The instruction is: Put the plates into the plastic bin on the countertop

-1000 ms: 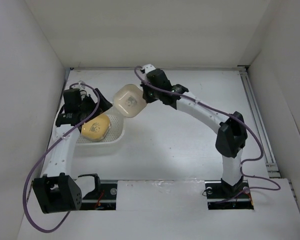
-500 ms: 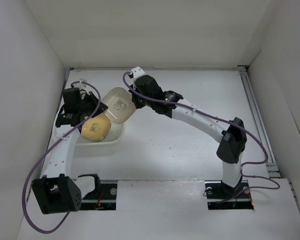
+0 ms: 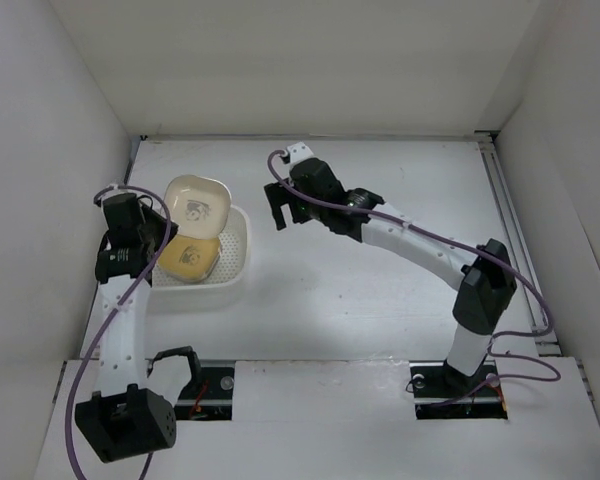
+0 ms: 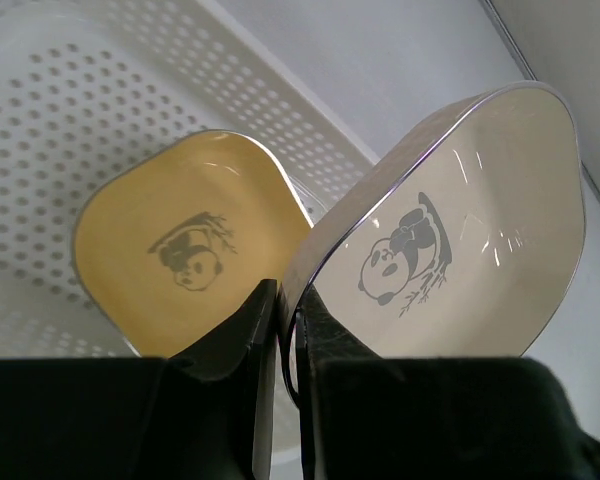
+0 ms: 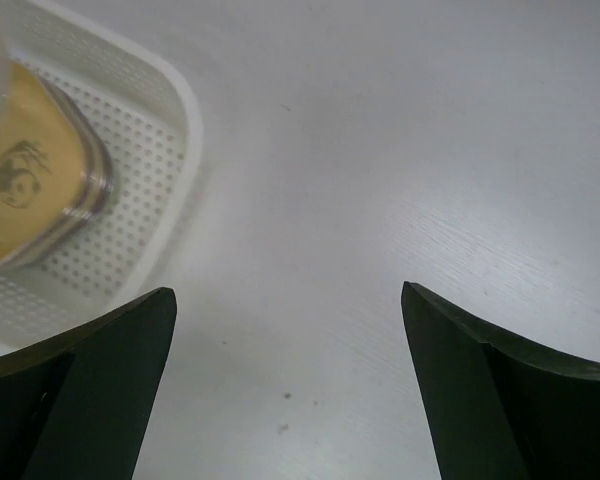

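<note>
The left pincer (image 4: 283,312) is clamped on the thin rim of the cream plate (image 4: 450,230), over the far end of the plastic bin (image 4: 60,120), where a yellow plate (image 4: 180,250) lies. The right pincer (image 5: 290,330) gapes empty above the table (image 5: 380,150). The plate looks glossy, stiff and likely slippery, so the rim is the place to grip.

top: overhead, far, facing down | wrists: close, low, angled forward | shared: plastic bin (image 3: 244,262)
</note>
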